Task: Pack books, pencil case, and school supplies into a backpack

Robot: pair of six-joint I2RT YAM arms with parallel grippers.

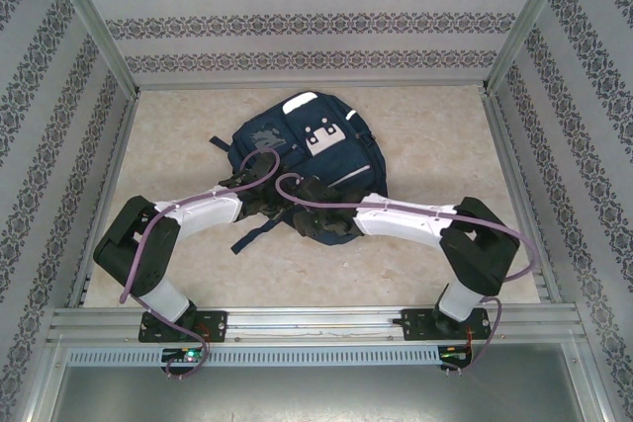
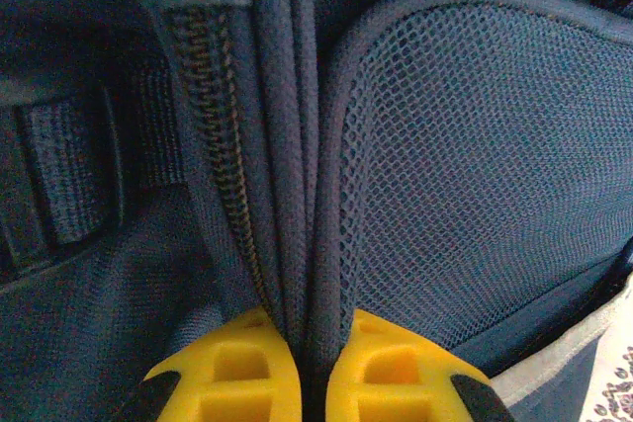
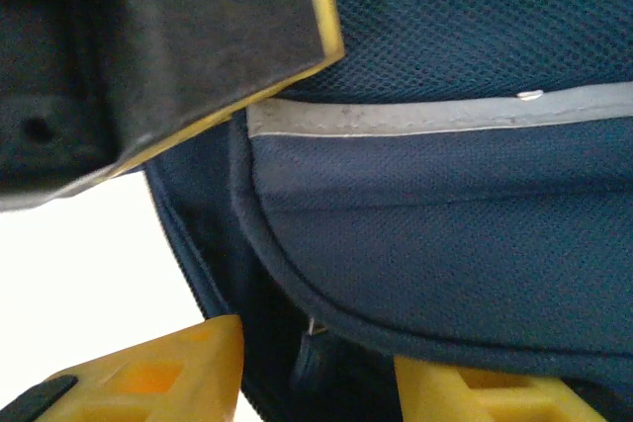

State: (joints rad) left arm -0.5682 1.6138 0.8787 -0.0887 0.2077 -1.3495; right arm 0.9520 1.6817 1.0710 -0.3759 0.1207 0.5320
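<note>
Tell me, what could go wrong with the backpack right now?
1. The left pincer pinches just a thin fold of the backpack beside the zipper, so the fold might slip out.
2. The right pincer is open at the backpack's edge and holds nothing, so a pull from the left could drag the whole backpack.

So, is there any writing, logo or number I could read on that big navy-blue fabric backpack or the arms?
No text is readable anywhere.
Pale emblem on the navy-blue fabric backpack: too small and blurred to read.
White patch with its buckle tab: no lettering can be made out.
Blue mesh, zip and grey stripe up close: plain, no print.
</note>
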